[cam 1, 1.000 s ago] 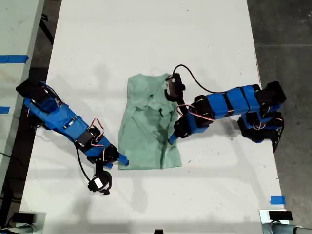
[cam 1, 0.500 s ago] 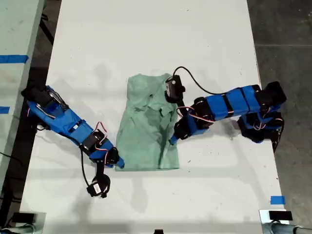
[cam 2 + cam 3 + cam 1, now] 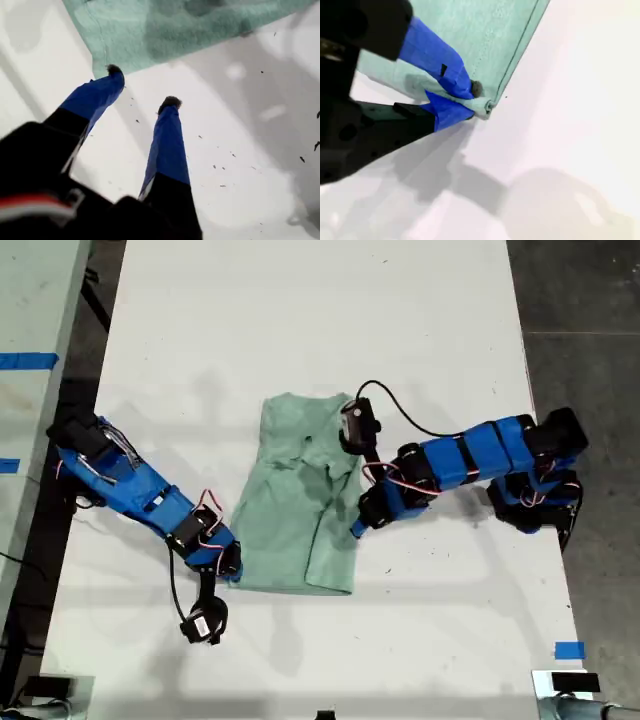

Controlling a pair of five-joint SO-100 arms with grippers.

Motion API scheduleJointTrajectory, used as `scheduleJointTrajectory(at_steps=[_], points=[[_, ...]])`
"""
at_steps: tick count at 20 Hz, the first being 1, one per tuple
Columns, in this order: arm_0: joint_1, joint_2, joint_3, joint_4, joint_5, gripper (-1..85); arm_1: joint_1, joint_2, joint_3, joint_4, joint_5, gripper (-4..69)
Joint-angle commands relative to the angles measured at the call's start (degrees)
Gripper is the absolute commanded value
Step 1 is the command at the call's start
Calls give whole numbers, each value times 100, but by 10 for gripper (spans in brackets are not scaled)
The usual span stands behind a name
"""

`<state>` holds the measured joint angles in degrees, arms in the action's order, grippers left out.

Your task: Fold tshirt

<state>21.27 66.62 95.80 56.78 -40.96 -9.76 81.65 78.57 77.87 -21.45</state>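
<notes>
Mint-green cloth, the tshirt [image 3: 296, 495] lies partly folded near the middle of a white desk [image 3: 320, 320], neck end toward the far side in the exterior view. It looks light, soft and limp, likely to sag and crease when lifted, so hemmed edges and corners seem the best places to pinch.

At the exterior view's left, my second gripper [image 3: 232, 568] has its jaws closed on a rolled bit of the shirt's hem corner [image 3: 487, 106]. My first gripper [image 3: 355, 531], at the exterior view's right, has its jaws parted and empty, tips just short of the shirt's edge [image 3: 107, 65].

Dark grey floor [image 3: 590, 340] borders the desk, and blue tape [image 3: 569, 649] marks one corner.
</notes>
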Motion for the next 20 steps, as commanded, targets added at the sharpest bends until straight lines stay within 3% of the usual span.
scheduleJointTrajectory(at_steps=[1,8,15,20], points=[[-70,747,-158,694,-132,0,-123,580,-18,-141,62,184],[-264,1521,-149,2250,9,0,-158,782,343,-299,167,176],[-782,1090,-905,800,1802,0,-193,870,492,-396,264,169],[-791,-237,-2839,633,2479,0,-202,905,519,-396,334,166]])
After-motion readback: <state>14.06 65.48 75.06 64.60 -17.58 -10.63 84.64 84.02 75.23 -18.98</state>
